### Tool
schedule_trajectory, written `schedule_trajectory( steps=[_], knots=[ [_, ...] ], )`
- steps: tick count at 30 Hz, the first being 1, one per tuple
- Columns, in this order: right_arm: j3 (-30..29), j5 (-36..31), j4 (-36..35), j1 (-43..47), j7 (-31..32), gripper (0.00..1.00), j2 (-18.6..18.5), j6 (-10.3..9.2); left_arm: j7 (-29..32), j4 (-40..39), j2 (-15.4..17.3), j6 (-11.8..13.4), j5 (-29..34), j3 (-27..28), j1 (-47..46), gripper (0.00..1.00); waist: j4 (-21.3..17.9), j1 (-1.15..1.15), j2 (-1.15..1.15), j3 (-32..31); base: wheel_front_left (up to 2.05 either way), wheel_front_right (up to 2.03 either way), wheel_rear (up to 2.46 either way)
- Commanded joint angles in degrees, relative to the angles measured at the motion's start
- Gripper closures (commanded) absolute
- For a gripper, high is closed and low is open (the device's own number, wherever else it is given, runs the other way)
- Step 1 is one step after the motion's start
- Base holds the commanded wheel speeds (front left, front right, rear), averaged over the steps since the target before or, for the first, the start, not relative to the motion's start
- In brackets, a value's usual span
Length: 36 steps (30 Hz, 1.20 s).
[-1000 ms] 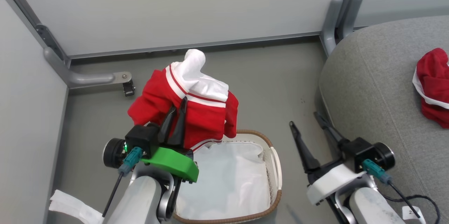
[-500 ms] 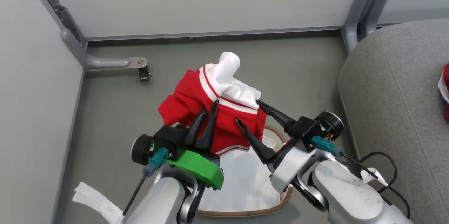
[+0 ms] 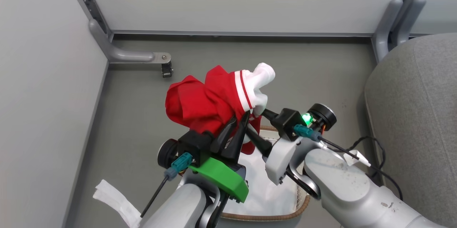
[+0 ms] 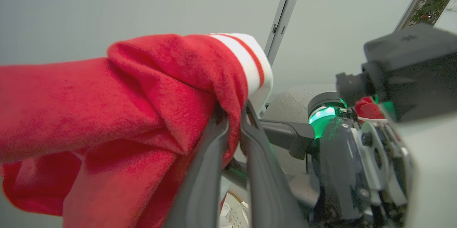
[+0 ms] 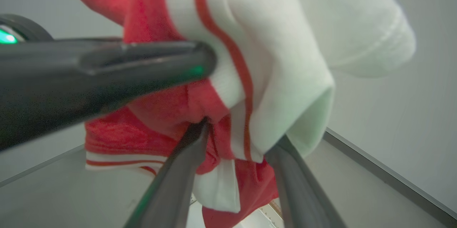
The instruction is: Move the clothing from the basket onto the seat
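The clothing (image 3: 205, 101), a red garment with a white striped panel, hangs bunched in the air above the basket (image 3: 271, 215). My left gripper (image 3: 240, 117) is shut on its red fabric, as the left wrist view confirms (image 4: 234, 112). My right gripper (image 3: 254, 120) reaches in from the right, open, its fingers straddling a fold of the same garment (image 5: 239, 133). The fabric touches both right fingers. The basket's white liner (image 3: 264, 185) shows below my arms. The grey seat (image 3: 410, 113) lies at the right. A second red garment (image 4: 367, 110) rests on it.
Grey partition walls close the corner, with a metal foot and caster (image 3: 166, 70) on the floor at the left. A white cloth strip (image 3: 114, 199) lies at the lower left. A black cable (image 3: 371, 149) trails off my right arm near the seat.
The camera has turned left. My right gripper swung from beside the seat across to the held garment and now straddles it. The left gripper carried the garment slightly rightward, still shut.
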Motion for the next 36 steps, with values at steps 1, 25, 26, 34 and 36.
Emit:
schedule_trajectory(
  steps=[1,25,26,34,36],
  knots=[
    [-0.7,0.7,-0.3,-0.8,0.0,1.00,0.3,-0.07,0.0,0.0,0.1,0.4,0.0,-0.4,-1.1,1.00,0.3,0.00,0.00,-0.1,0.00,0.00,0.00],
    [-18.4,-2.1,-12.4,8.5,0.0,1.00,-2.9,-0.07,0.0,1.3,0.1,-0.3,8.2,6.9,0.4,0.00,-28.6,0.00,0.00,3.7,0.00,0.00,0.00],
    [-18.8,-1.9,-12.7,8.7,0.0,1.00,-2.7,-0.07,0.0,1.4,0.2,-0.3,8.6,7.3,0.1,0.00,-30.5,0.00,0.00,4.1,0.00,0.00,0.00],
    [-22.6,-2.8,-14.1,8.6,0.0,1.00,-2.9,-0.07,0.0,2.4,0.2,-1.2,9.5,7.6,-1.2,0.00,-38.6,0.00,0.00,6.5,0.00,0.00,0.00],
    [-23.6,-3.1,-14.1,7.7,0.0,1.00,-3.2,-0.07,0.0,2.9,0.2,-1.3,9.7,7.6,-1.4,0.00,-39.5,0.00,0.00,7.1,0.00,0.00,0.00]
  ],
)
